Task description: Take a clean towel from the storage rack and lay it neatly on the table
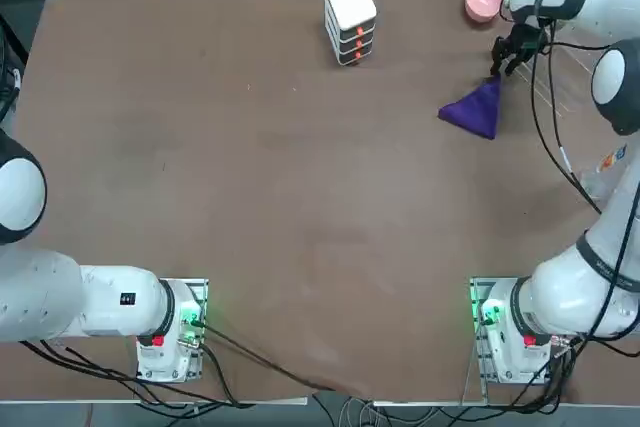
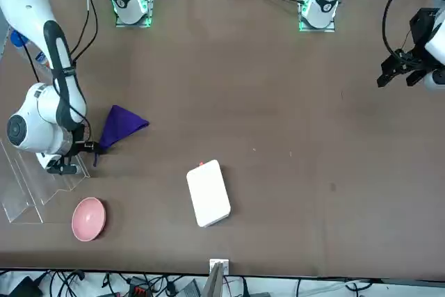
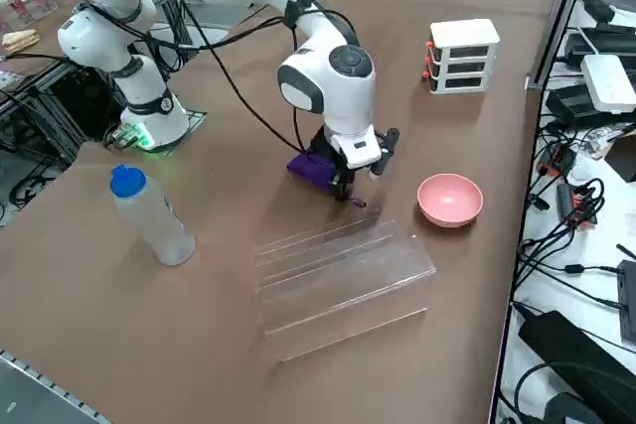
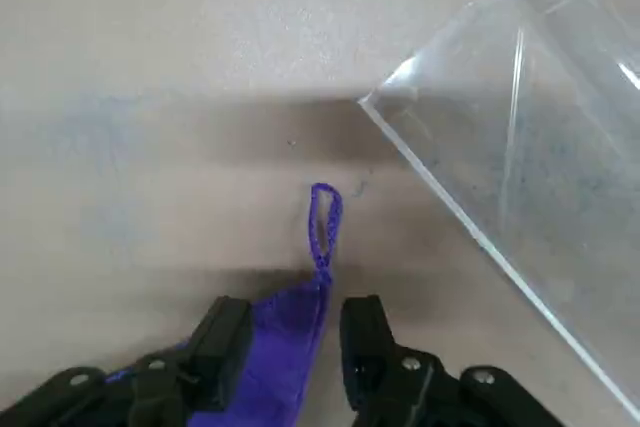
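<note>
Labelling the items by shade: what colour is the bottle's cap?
Blue, on the bottle's cap; the right side view shows it best.

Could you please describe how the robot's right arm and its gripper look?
The right arm is glossy white with dark grey joint bands, and black cables run along it. Its right gripper is black, with blocky fingers and small silvery screws.

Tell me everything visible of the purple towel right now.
The purple towel is soft-looking, plain cloth, bunched to a roughly triangular shape, with a thin braided hanging loop at one corner. It lies beside the clear rack, between the open fingers of the right gripper; whether either finger touches it, I can't tell.
</note>
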